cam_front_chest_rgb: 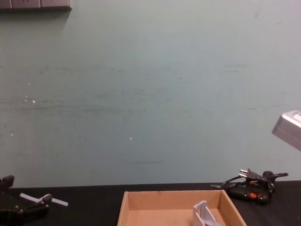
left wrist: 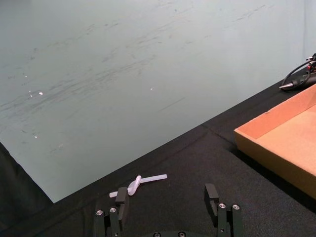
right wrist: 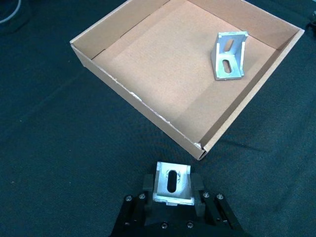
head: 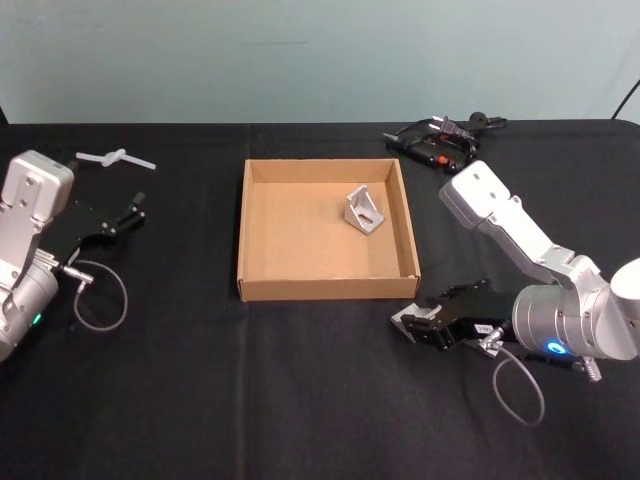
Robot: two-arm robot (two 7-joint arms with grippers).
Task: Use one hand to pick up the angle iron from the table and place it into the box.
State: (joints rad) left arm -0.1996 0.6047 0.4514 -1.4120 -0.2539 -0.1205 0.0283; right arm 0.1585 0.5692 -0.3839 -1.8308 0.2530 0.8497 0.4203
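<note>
Viewing from the head: the right gripper [head: 420, 326] holds an angle iron [head: 404, 319] just outside the box [head: 240, 235], at its near right corner; a second bracket [head: 364, 210] lies inside. Right wrist view: fingers [right wrist: 147, 181] clamp it, placing remains. Left gripper [head: 130, 212] idles, spread.

Just ahead of the right tool [right wrist: 173, 186] and its held angle iron [right wrist: 172, 181]: low near wall of the cardboard box [head: 325, 288], open from above. Inside, bare floor across left and middle; blocked toward the far right corner by a second angle iron [head: 364, 210]. Behind the box, a black corded device [head: 432, 145] on the counter [head: 180, 380].
</note>
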